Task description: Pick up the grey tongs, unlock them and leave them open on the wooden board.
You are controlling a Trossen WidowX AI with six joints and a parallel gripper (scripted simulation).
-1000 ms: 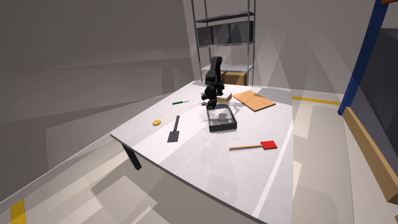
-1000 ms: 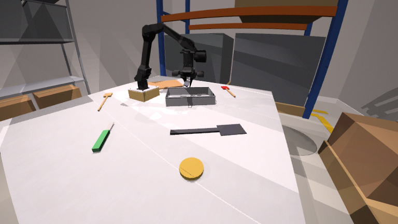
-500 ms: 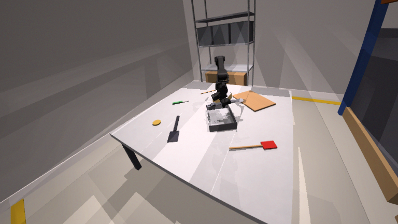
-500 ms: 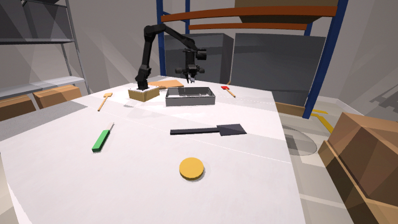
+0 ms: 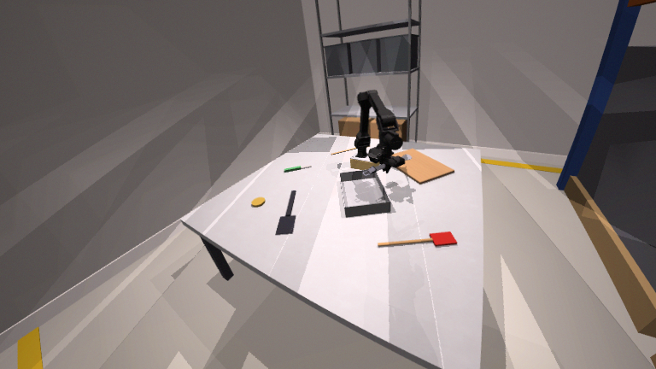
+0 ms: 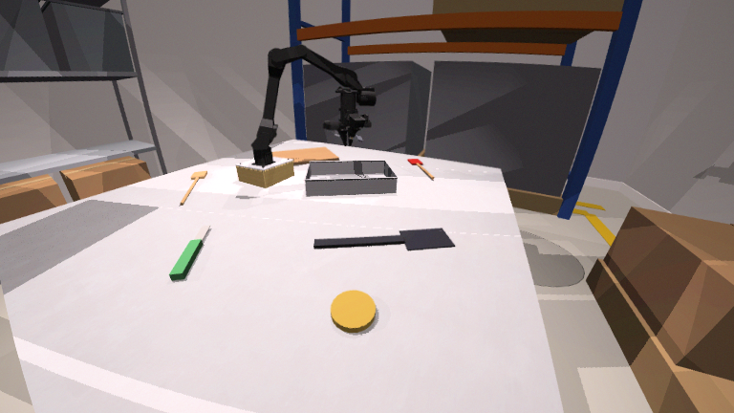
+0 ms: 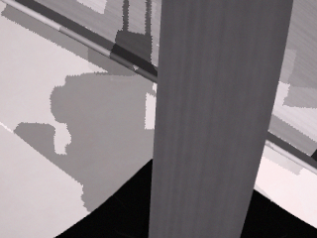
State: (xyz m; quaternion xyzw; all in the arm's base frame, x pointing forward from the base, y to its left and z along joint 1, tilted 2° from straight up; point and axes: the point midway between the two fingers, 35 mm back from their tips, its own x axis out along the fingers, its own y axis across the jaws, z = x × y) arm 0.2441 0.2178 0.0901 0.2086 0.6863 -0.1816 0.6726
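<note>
Top view: the grey tongs [image 5: 374, 169] are held pinched in the end effector [image 5: 385, 166], in the air between the roasting tin [image 5: 364, 208] and the wooden board [image 5: 428, 166].

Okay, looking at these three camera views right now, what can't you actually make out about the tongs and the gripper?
- Tongs' tips and hinge lock: wrist view, cut off by the frame edges; locked or unlocked cannot be told.
- Gripper fingers: exterior view, too small to see their contact with the tongs.
- Tongs' arms, open or shut: top view, too small and partly covered by the arm.
- Wooden board: exterior view, partly behind the arm's base.
</note>
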